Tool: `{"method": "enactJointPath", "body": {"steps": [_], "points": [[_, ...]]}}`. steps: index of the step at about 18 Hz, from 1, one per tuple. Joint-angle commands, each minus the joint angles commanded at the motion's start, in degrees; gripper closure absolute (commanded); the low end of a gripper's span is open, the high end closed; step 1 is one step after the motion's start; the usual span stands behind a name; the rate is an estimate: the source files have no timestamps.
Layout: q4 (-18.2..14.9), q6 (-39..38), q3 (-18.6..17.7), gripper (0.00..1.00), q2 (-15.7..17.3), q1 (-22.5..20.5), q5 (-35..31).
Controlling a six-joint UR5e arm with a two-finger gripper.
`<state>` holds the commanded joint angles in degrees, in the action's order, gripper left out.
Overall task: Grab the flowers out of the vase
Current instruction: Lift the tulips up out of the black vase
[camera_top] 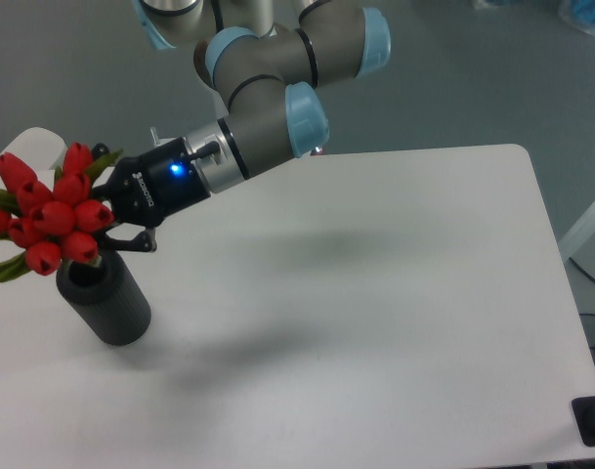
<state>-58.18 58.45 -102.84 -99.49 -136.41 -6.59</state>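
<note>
A: Where is the bunch of red closed tulip buds with green leaves (51, 217) sitting?

B: It is hovering at the far left of the view, just above the matte black cylindrical vase (106, 298). The buds are leaning toward nine o'clock, and the round hole on the vase's top is showing beneath them.

A: And the black two-finger gripper (114, 227)?

B: It is reaching in from three o'clock of the bunch, its fingers closing on the flowers just under the buds. A blue light is glowing on its body.

A: Are the stems still inside the vase?

B: I cannot tell; buds and gripper are hiding them.

A: What is carrying the vase?

B: It is standing upright on the white worktop (375, 293), near the left edge.
</note>
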Motion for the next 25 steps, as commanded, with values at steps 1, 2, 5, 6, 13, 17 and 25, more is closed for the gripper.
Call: {"method": "enactJointPath", "body": {"steps": [1, 2, 5, 6, 13, 17, 25], "points": [[0.0, -0.5, 0.5, 0.75, -0.1, 0.0, 0.0], [0.0, -0.8, 1.1, 0.75, -0.1, -0.1, 0.1], [0.0, -1.1, 2.3, 0.75, -0.1, -0.5, 1.5], [0.0, -1.6, 2.6, 0.75, -0.1, -1.1, 2.0], [0.0, -1.5, 5.4, 0.75, -0.7, -4.2, 4.0], [0.2, -1.1, 8.6, 0.75, -3.2, -7.1, 3.1], [0.7, -0.4, 15.6, 0.76, -9.5, -11.2, -13.5]]}}
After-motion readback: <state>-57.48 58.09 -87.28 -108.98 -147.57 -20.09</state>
